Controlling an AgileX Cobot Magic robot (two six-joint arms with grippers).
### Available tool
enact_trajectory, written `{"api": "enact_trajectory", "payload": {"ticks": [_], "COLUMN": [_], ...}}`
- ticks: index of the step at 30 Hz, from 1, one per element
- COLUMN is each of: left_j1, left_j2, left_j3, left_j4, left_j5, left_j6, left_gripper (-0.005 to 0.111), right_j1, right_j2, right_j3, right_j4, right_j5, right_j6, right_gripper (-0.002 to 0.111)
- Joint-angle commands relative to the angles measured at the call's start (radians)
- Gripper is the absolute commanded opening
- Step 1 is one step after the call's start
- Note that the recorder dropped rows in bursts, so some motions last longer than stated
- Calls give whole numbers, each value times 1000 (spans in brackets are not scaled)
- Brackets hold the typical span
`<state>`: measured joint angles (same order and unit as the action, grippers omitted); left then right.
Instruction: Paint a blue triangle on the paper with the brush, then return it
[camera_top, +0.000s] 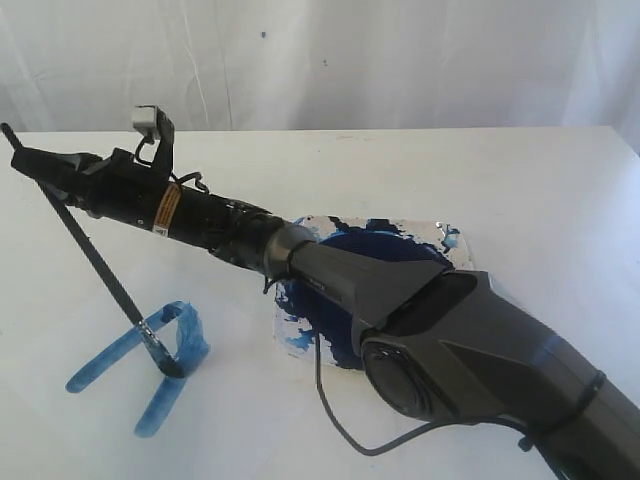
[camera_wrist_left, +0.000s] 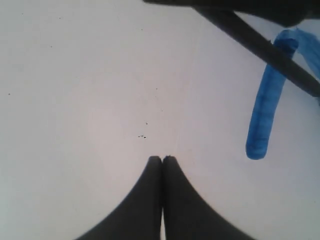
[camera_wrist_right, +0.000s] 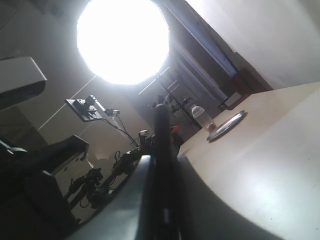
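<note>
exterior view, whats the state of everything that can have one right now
brush, gripped by right pincer, tip down on paper
triangle, two sides painted, third missing
left pincer, shut, empty
dish, smeared, holds blue paint pool

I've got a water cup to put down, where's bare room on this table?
Bare table right of the dish, and the far strip behind the right arm. Crowded: front left, where the brush meets the blue triangle, and around the dish.
</note>
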<state>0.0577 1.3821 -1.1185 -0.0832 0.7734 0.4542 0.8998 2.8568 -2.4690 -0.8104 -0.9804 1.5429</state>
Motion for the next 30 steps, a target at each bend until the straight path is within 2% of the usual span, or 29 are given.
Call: {"api": "enact_trajectory", "payload": {"ticks": [1, 8, 17, 30], "left_j1": [1, 1, 1, 1], "left_j2": [-32, -78, -154, -156], "left_j3": [-2, -2, -2, -2], "left_j4": [-14, -14, -27, -51], "left_j5": [12, 12, 12, 12], "left_j6": [-11, -11, -13, -13], "left_gripper": [0, 0, 0, 0], "right_j1": [16, 50, 126, 174], "right_j2": [-2, -2, 31, 31], "right_j3": [-1, 17, 17, 17], "right_j4": [-3, -54, 9, 82], "right_j5": [-12, -39, -71, -65], "right_j6": [7, 53, 58, 31], "right_gripper": [0, 0, 0, 0]}}
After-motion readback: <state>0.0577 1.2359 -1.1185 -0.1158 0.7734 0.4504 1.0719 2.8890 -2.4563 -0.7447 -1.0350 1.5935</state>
